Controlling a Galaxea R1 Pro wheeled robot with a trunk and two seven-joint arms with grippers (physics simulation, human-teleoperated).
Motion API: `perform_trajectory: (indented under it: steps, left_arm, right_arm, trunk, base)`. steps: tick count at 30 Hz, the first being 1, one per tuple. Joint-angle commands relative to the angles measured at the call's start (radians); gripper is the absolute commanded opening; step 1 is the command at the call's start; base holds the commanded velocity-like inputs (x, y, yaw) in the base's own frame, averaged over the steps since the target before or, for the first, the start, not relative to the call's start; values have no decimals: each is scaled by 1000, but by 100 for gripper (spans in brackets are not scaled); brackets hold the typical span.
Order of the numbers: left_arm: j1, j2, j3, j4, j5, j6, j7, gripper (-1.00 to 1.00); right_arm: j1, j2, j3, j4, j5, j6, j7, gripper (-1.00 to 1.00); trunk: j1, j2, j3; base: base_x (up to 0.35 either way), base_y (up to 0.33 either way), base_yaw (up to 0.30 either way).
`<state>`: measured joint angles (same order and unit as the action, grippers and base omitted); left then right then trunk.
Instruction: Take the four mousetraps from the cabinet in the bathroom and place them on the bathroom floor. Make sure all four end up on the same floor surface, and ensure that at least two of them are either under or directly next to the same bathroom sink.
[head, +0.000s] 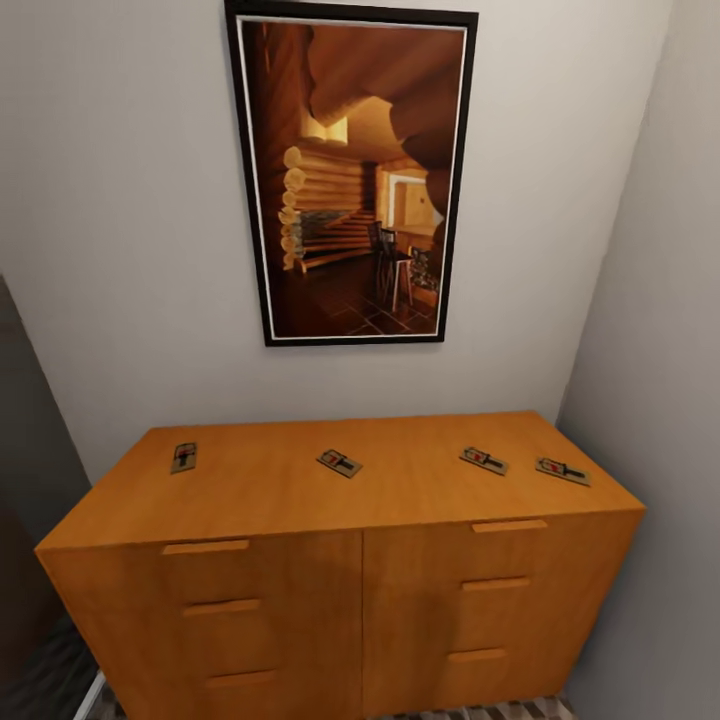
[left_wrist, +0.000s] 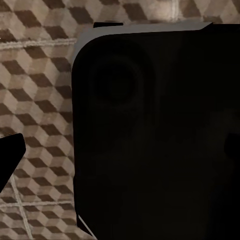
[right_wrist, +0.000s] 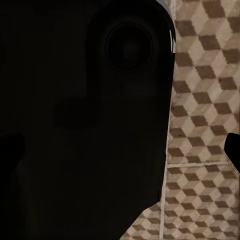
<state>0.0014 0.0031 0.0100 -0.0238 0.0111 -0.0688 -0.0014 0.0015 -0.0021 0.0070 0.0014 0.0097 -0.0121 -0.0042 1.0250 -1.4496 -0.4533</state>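
Several mousetraps lie spread along the top of the orange-brown cabinet (head: 260, 495) in the head view: one at the left (head: 183, 457), one near the middle (head: 339, 462), and two at the right (head: 484, 460) (head: 562, 470). Each is a small tan board with dark wire and a red mark. The wrist views look down at the cube-patterned bathroom floor (left_wrist: 40, 100) (right_wrist: 200, 100). My left gripper (left_wrist: 120, 155) and my right gripper (right_wrist: 125, 150) have dark fingertips at the picture edges, spread wide, with nothing held.
A framed picture (head: 350, 180) hangs on the pale wall above the cabinet. A grey wall (head: 660, 350) closes the right side and a dark panel (head: 25, 450) the left. A large dark robot part (left_wrist: 160, 140) (right_wrist: 80, 125) blocks much of both wrist views.
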Motion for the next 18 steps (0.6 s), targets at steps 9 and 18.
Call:
perform_trajectory:
  steps: [9,18]
  left_arm:
    - [0,0,1,-1,1,-2,0,100]
    - [0,0,1,-1,1,-2,0,100]
  right_arm:
    - [0,0,1,0,1,-1,0,100]
    - [0,0,0,0,1,-1,0,100]
  trunk:
    - [0,0,-1]
    - [0,0,-1]
  base:
    - [0,0,245]
    - [0,0,252]
